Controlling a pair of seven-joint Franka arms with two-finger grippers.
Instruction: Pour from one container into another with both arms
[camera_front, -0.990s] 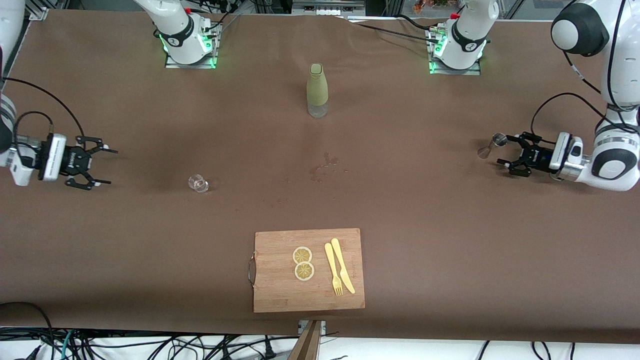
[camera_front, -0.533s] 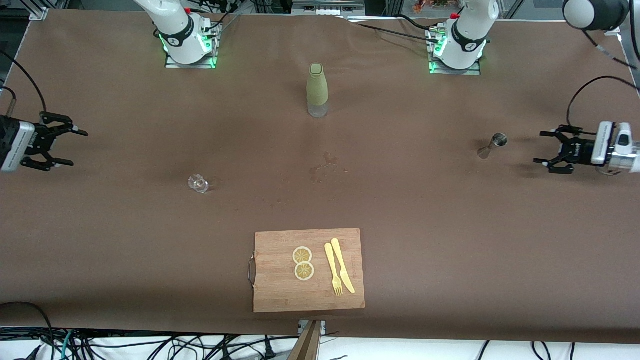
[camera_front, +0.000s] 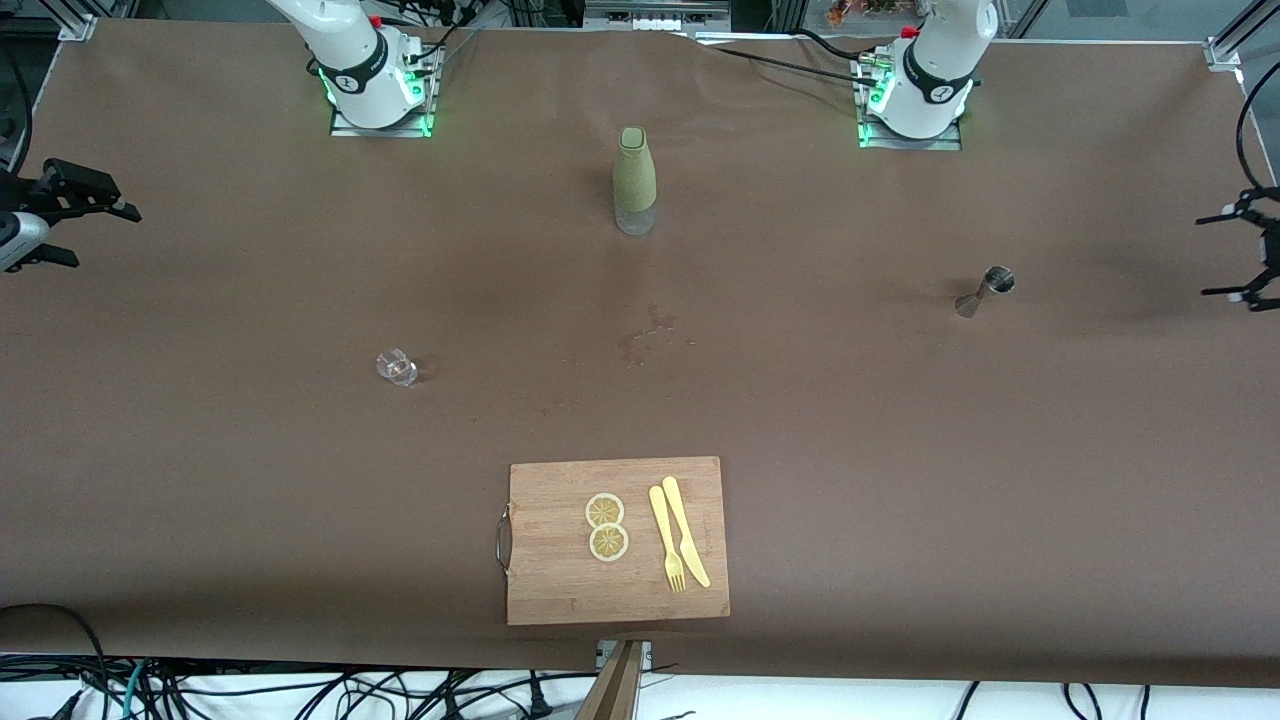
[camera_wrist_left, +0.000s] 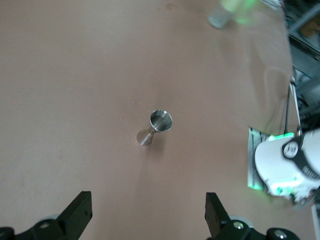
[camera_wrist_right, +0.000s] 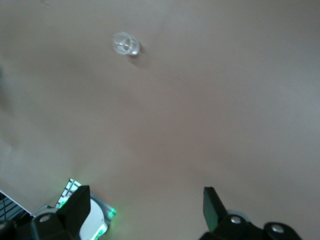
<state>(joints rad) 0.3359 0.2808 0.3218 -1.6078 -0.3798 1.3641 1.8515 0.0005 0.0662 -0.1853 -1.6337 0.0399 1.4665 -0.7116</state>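
Showing both grippers empty with fingers spread: left gripper (camera_front: 1240, 255) over the table's (camera_front: 900, 450) end edge near the jigger (camera_front: 985, 290); right gripper (camera_front: 85, 225) over the other end, glass (camera_front: 396, 367) well apart.

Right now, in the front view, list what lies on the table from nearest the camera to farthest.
Cutting board carrying the lemon slices, fork and knife → small clear glass → metal jigger → green bottle.
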